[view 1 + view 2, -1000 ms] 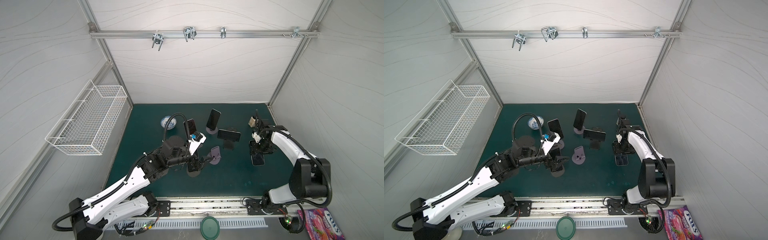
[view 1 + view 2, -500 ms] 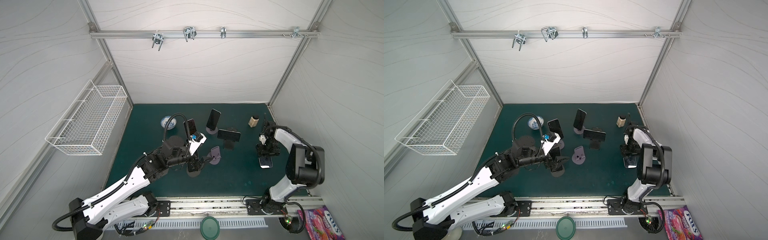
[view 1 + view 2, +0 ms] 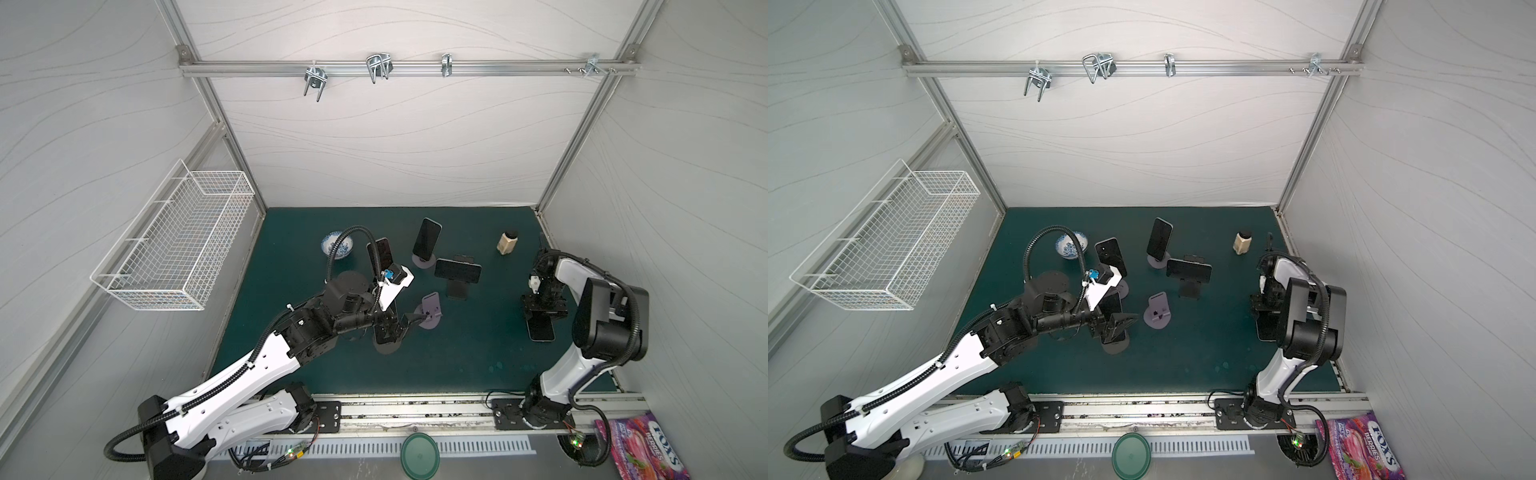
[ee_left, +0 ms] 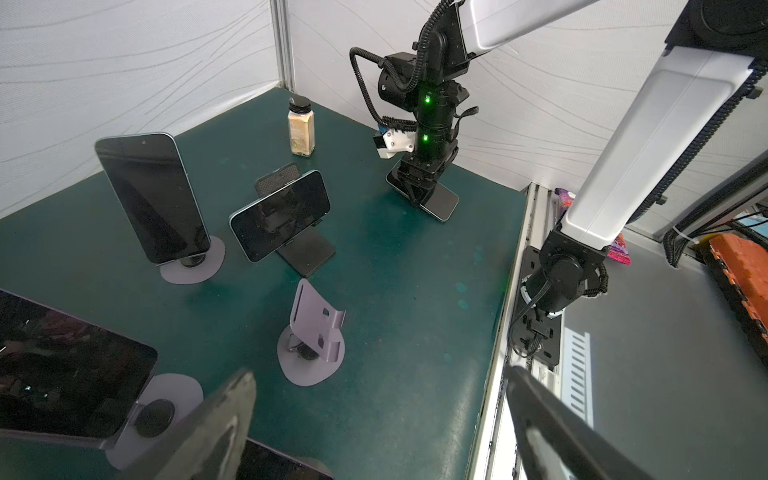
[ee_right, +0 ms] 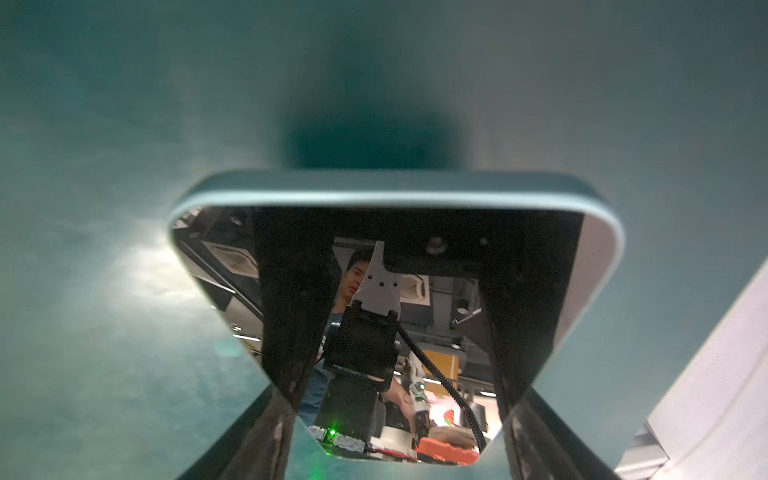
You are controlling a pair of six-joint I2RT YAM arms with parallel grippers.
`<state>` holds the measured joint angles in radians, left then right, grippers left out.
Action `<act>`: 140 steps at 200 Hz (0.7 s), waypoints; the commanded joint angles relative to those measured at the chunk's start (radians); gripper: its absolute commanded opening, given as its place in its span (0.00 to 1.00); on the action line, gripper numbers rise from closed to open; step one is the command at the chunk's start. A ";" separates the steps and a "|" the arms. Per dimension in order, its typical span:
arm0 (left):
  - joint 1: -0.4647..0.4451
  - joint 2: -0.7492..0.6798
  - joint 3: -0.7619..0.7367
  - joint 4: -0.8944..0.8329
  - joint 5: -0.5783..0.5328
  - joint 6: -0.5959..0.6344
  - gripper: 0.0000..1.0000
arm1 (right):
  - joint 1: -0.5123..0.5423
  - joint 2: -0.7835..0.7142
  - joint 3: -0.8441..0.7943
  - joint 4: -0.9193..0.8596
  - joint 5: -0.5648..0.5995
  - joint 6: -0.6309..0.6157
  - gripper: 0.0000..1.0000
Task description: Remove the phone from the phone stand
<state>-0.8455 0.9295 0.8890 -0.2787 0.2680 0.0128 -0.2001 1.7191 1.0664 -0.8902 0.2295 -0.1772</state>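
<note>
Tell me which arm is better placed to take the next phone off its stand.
Probably left. The left gripper is open close beside a mounted phone; the right gripper is shut on a different phone.

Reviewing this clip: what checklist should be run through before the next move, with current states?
1. Right gripper closed on the held phone: ok.
2. Held phone lying flat on the mat: cannot tell.
3. Left gripper open: ok.
4. Left gripper astride the front phone: not yet.
5. Empty purple stand upright: ok.
</note>
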 commanded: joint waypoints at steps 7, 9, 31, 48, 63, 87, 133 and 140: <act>-0.006 0.000 0.065 0.032 -0.001 0.028 0.95 | -0.034 0.043 0.047 -0.018 0.043 -0.027 0.65; -0.006 0.000 0.065 0.030 -0.001 0.028 0.95 | -0.035 0.046 0.052 -0.018 0.045 -0.027 0.65; -0.009 -0.004 0.071 0.019 -0.003 0.035 0.95 | -0.039 0.087 0.079 -0.019 0.068 -0.028 0.66; -0.009 -0.009 0.072 0.012 -0.006 0.040 0.95 | -0.042 0.118 0.092 -0.016 0.066 -0.030 0.66; -0.010 -0.011 0.075 0.001 -0.010 0.050 0.95 | -0.042 0.131 0.096 0.000 0.073 -0.028 0.67; -0.009 -0.015 0.085 -0.008 -0.021 0.067 0.96 | -0.042 0.147 0.101 0.020 0.076 -0.029 0.67; -0.010 -0.016 0.088 -0.018 -0.033 0.093 0.96 | -0.059 0.174 0.110 0.039 0.088 -0.049 0.68; -0.009 -0.015 0.088 -0.017 -0.035 0.093 0.96 | -0.063 0.180 0.115 0.041 0.086 -0.049 0.69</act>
<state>-0.8516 0.9279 0.9241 -0.3008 0.2459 0.0753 -0.2356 1.8435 1.1755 -0.9367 0.2707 -0.2131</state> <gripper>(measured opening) 0.962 0.738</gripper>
